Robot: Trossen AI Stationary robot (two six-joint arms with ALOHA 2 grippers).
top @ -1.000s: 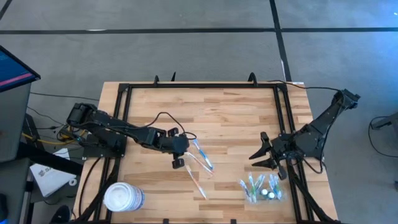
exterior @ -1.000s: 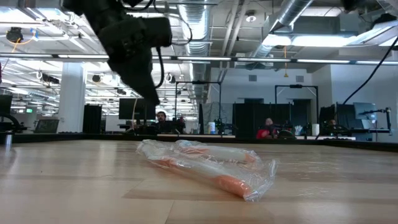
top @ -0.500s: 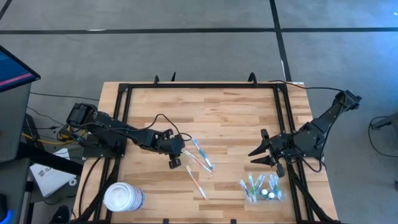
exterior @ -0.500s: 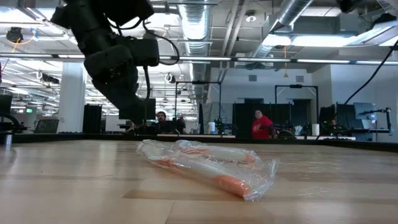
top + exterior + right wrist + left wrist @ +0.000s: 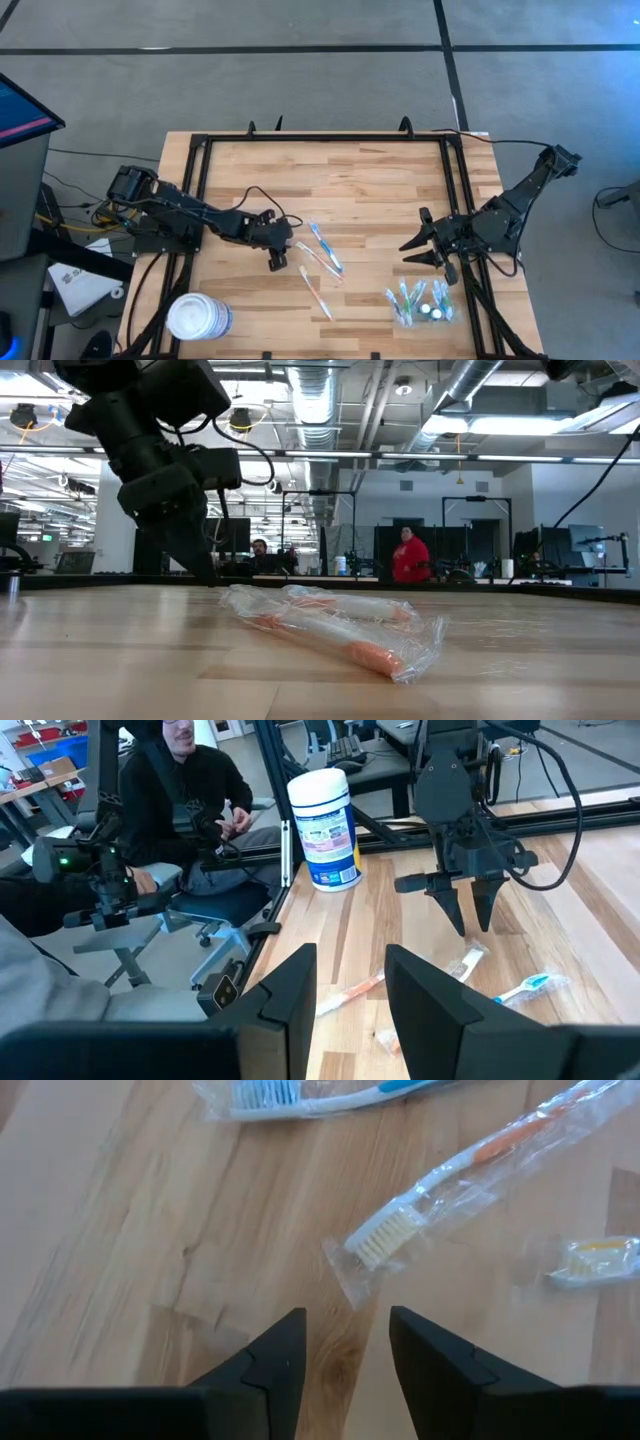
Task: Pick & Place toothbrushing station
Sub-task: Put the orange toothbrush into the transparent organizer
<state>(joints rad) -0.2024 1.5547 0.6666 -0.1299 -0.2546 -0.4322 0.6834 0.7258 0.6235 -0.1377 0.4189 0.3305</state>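
Note:
The toothbrushing station (image 5: 420, 302), a small see-through holder with blue and green pieces in it, lies near the table's front right. My left gripper (image 5: 345, 1330) is open and tipped down low over the wood. Its fingertips stand just short of the brush-head end of an orange-handled toothbrush in a clear wrapper (image 5: 400, 1230) and touch nothing. A blue-handled wrapped toothbrush (image 5: 325, 245) lies beside it. In the low view my left gripper (image 5: 195, 560) stands left of the wrapped brushes (image 5: 330, 625). My right gripper (image 5: 420, 250) hangs open above the station's far side.
A large white round tub (image 5: 198, 318) lies at the front left corner. A third wrapped brush end (image 5: 595, 1260) lies a little nearer the table's front than the orange one. A black frame (image 5: 320, 138) runs round the tabletop. A person sits beyond the table's left edge (image 5: 180, 810).
My left gripper has sunk toward the table and drawn back a little toward the table's left edge, away from the wrapped toothbrushes. The toothbrushes lie where they were.

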